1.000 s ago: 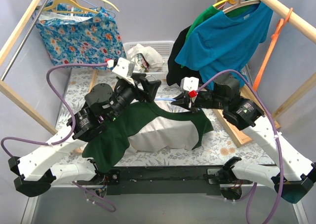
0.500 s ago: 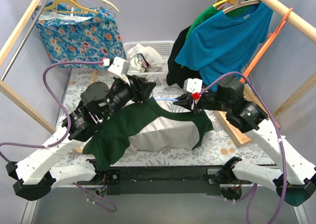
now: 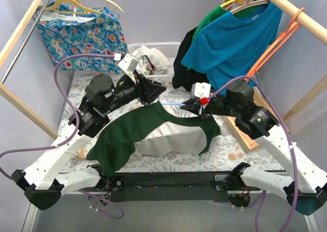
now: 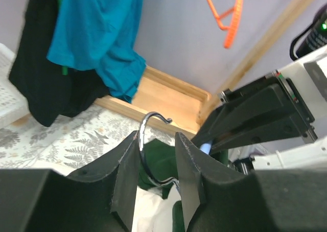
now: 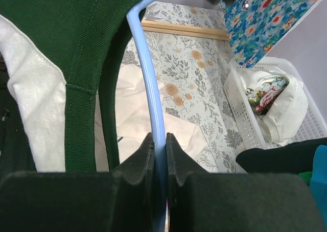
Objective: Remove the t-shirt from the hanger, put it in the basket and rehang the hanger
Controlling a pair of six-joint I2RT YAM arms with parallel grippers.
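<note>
While right gripper jaws clamp hanger, left gripper jaws sit parted around hook.

Lighting's even and soft all over, so you get no harsh glare and only faint shadows under the shirt on the desk. Your top view is sharp edge to edge. Both wrist views go soft up close: the left claw fingers are dark and blurry, same for the right claw.
</note>
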